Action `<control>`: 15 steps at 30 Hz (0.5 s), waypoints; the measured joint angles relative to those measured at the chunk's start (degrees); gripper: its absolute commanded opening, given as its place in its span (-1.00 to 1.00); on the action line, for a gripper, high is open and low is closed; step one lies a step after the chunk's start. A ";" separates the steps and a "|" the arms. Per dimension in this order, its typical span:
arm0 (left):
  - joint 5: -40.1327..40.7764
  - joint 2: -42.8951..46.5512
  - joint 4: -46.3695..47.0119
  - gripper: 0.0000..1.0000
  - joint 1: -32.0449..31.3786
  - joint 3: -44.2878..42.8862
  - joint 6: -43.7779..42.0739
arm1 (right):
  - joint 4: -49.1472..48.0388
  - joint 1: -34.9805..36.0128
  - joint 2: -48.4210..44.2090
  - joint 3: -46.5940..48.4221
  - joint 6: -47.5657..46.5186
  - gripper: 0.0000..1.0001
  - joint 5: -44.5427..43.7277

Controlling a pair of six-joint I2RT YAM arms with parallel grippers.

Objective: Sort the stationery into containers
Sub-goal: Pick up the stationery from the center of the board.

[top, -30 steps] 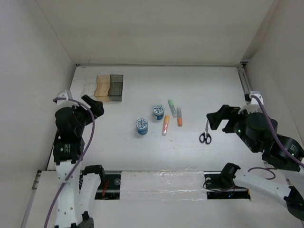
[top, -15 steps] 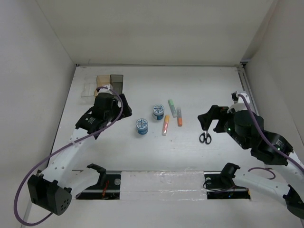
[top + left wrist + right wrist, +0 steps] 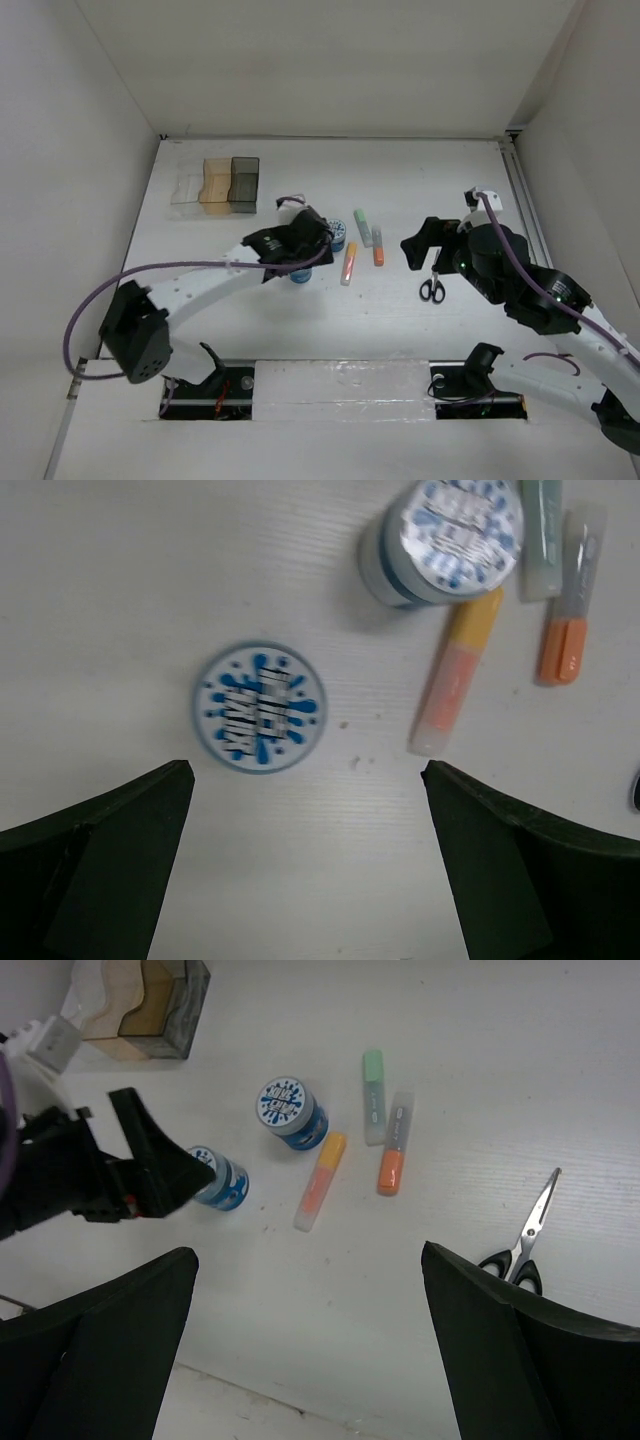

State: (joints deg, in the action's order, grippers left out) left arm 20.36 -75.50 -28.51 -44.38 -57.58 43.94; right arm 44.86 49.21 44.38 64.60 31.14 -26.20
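Observation:
Two blue-and-white rolls point(image 3: 258, 709) point(image 3: 447, 535) stand mid-table. Right of them lie a yellow-orange marker point(image 3: 452, 670), a green marker point(image 3: 541, 535) and a grey-and-orange marker point(image 3: 570, 595). My left gripper point(image 3: 305, 880) is open and empty, hovering just above the near roll point(image 3: 299, 277). The black-handled scissors point(image 3: 433, 282) lie to the right. My right gripper point(image 3: 420, 248) is open and empty, raised just left of the scissors point(image 3: 525, 1240). The joined clear, amber and dark bins point(image 3: 215, 185) stand at the back left.
White walls close in the table on the left, back and right. A metal rail point(image 3: 515, 175) runs along the right edge. The left arm point(image 3: 190, 285) stretches across the table's left half.
My left arm has swung from the left side past the bins to above the rolls. My right gripper has moved left, towards the markers.

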 measured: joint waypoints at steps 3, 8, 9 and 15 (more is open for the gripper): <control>3.15 -6.67 0.46 1.00 -5.68 -3.10 3.13 | -0.79 0.00 0.44 -0.52 -0.04 1.00 0.59; 5.64 -5.81 -0.04 1.00 -3.32 -2.89 3.76 | -0.59 0.00 -0.79 -0.92 -0.04 1.00 1.14; 6.10 -5.73 -0.02 1.00 -2.91 -2.89 3.87 | -0.50 0.00 -1.40 -0.94 -0.04 1.00 1.14; 7.17 -9.68 0.07 1.00 -2.80 -2.80 4.50 | -0.42 0.00 -4.11 -1.07 -0.04 1.00 1.11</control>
State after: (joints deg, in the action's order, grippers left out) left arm 27.53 -85.19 -28.45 -47.18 -60.38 48.45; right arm 44.45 49.21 40.27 63.53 31.09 -25.08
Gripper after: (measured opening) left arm 0.997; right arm 0.999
